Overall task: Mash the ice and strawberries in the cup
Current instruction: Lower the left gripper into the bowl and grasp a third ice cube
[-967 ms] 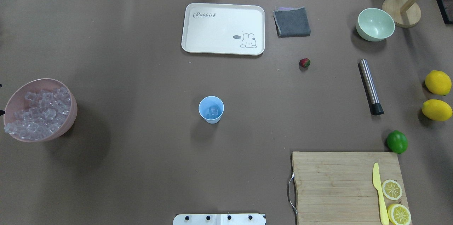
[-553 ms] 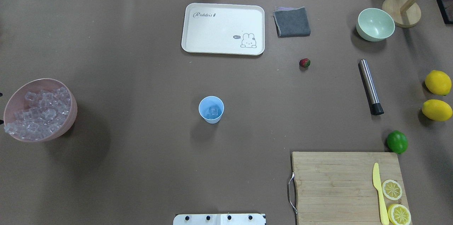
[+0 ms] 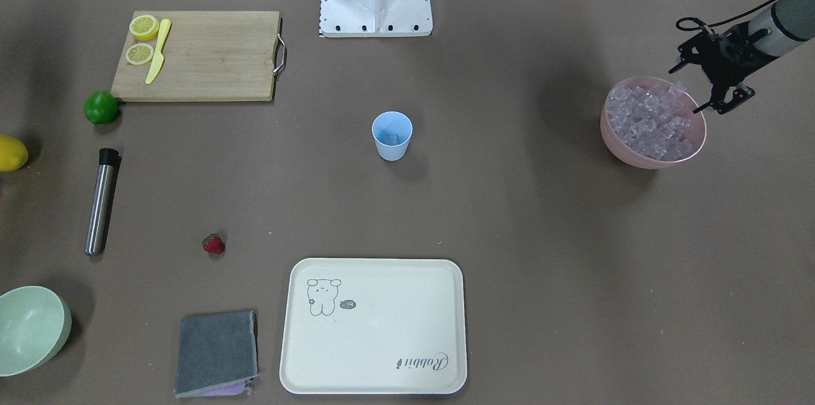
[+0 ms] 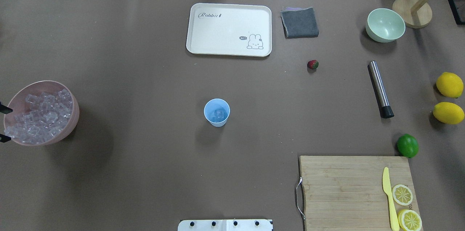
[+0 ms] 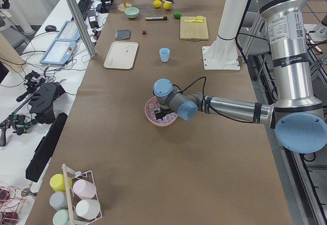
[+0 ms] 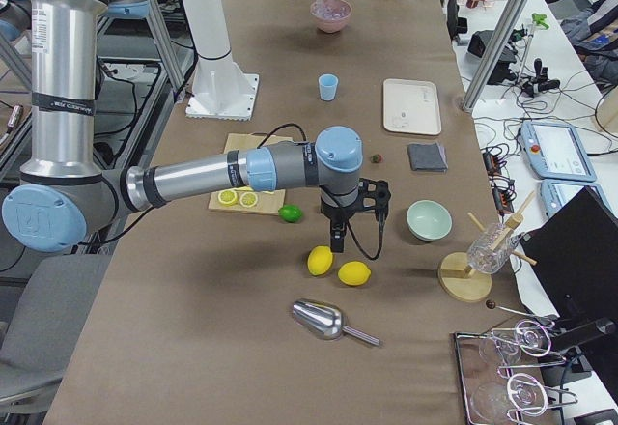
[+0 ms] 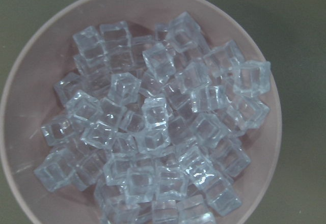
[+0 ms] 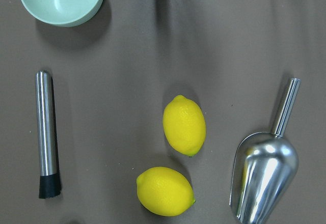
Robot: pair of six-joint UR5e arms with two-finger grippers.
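Observation:
The light-blue cup [image 4: 217, 112] stands upright mid-table with ice [image 4: 218, 114] in its bottom. More ice [image 7: 153, 122] fills the pink bowl [image 4: 74, 114] at the table's left end. My left gripper [image 3: 697, 90] hovers open over that bowl's outer rim with nothing between its fingers; its fingertips [image 4: 3, 108] just show at the overhead view's left edge. The strawberry [image 4: 312, 64] lies alone on the table, right of the tray. My right gripper [image 6: 335, 244] hangs above the lemons at the far right; it is open.
A steel muddler [image 4: 380, 89] lies right of the strawberry. Two lemons [image 8: 184, 126], a metal scoop [image 8: 265, 168], a lime [image 4: 407, 145] and a pale green bowl [image 4: 385, 25] are nearby. A cutting board [image 4: 345, 187] with knife, a tray [image 4: 229, 29] and a grey cloth [image 4: 299, 22] are also there.
The left gripper's fingertips have slid further into the overhead view at the pink bowl's left rim, shifting toward the robot's side. Nothing on the table has moved.

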